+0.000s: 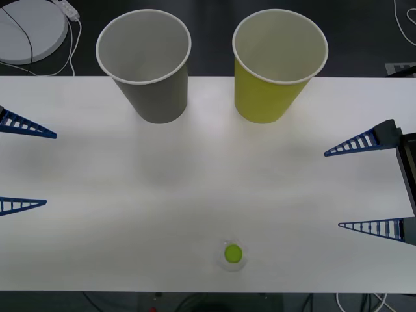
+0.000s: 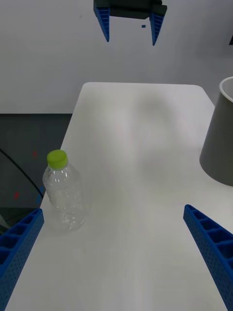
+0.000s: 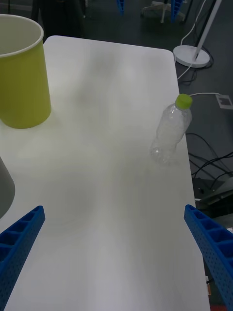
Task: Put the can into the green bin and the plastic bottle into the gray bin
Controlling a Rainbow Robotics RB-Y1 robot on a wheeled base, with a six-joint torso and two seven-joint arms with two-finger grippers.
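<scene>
the plastic bottle (image 1: 233, 254) was seen standing upright on the white table (image 1: 195, 195), close to the table's near edge and a little right of centre, its lime-green cap (image 2: 57, 158) screwed on and its clear ribbed body untouched by anything. at the far edge of the table the gray bin (image 1: 145, 65) was placed on the left and the green bin (image 1: 278, 65) on the right, both upright, set apart from each other and well apart from the bottle; their white insides were seen to hold nothing. no can was made out on the table. the left gripper (image 1: 23, 166) was held at the table's left side and the right gripper (image 1: 367, 185) at its right side, each with its blue ribbed fingers spread wide and nothing between them, both well away from the bottle and the bins. beyond the far left corner, a white round lamp base (image 1: 29, 29) with a cable was seen on the dark floor.
</scene>
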